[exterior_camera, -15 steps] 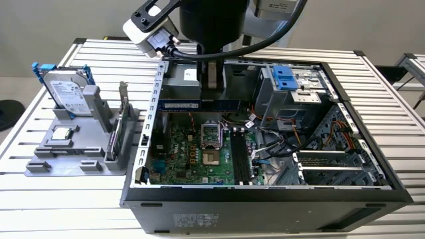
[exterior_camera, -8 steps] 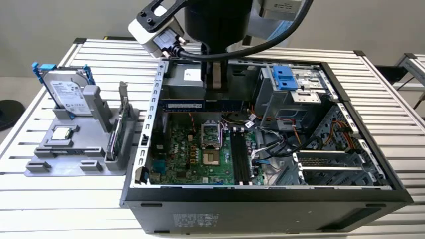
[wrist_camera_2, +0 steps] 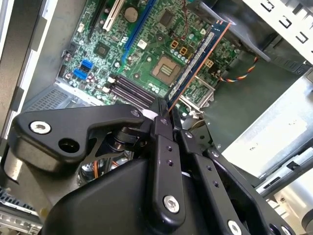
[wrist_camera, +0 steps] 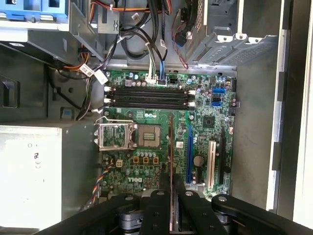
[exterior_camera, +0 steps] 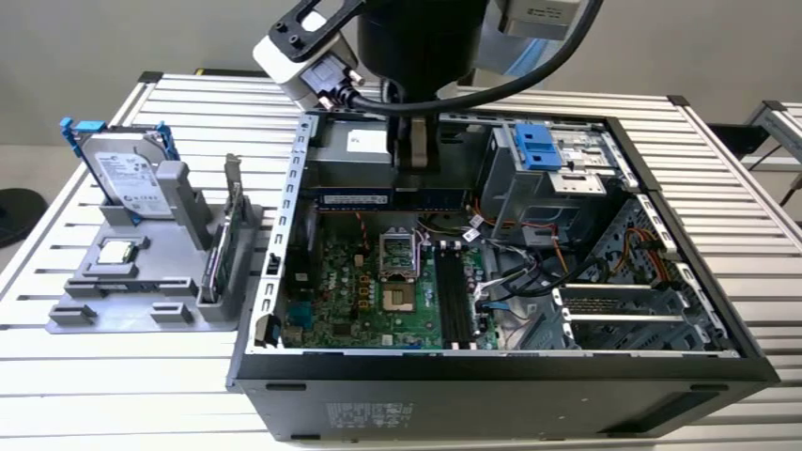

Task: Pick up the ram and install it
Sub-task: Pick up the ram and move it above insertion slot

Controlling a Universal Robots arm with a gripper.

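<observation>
My gripper hangs inside the open computer case, over the back part of the motherboard. It is shut on the ram, a long dark-blue stick held level above the board. In the second wrist view the ram juts out from between the black fingers of the gripper, above the CPU socket. The first wrist view looks along the ram edge-on from the gripper. The black memory slots lie bare on the board, apart from the stick, and appear in both wrist views.
On the exterior view's left, a grey fixture holds a hard drive, a square silver CPU and a card with a metal bracket. Cables, a drive cage and the power supply crowd the case.
</observation>
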